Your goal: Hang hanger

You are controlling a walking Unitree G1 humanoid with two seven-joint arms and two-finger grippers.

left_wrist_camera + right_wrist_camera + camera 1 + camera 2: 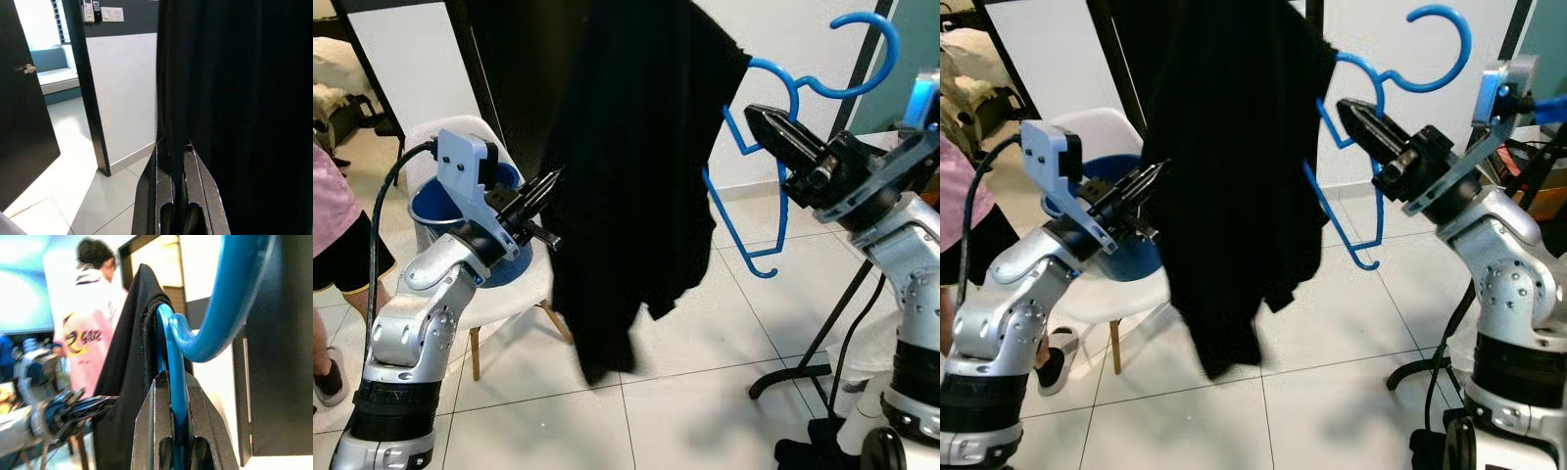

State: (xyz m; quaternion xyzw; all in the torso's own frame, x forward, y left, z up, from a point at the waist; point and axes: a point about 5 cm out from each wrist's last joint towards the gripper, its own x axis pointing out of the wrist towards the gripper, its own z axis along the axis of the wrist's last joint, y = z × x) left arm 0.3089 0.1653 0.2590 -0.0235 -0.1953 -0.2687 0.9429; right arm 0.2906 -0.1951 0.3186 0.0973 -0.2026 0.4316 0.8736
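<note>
A blue plastic hanger (790, 93) hangs in the air, hook up and to the right, and my right gripper (751, 116) is shut on its bar just below the hook. The right wrist view shows the blue bar (177, 382) pinched between the two fingers. A black garment (636, 147) is draped over the hanger's left shoulder and falls to about knee height. My left gripper (553, 178) reaches in from the left at the garment's edge. In the left wrist view its fingers (195, 181) stand nearly together, with the dark cloth (234, 107) between them.
Behind my left arm a white chair (524, 294) carries a blue bucket (431, 211). A person in a pink top (331, 211) stands at the far left. A black stand's foot (798, 370) rests on the tiled floor at the right. A dark door frame (90, 98) is behind.
</note>
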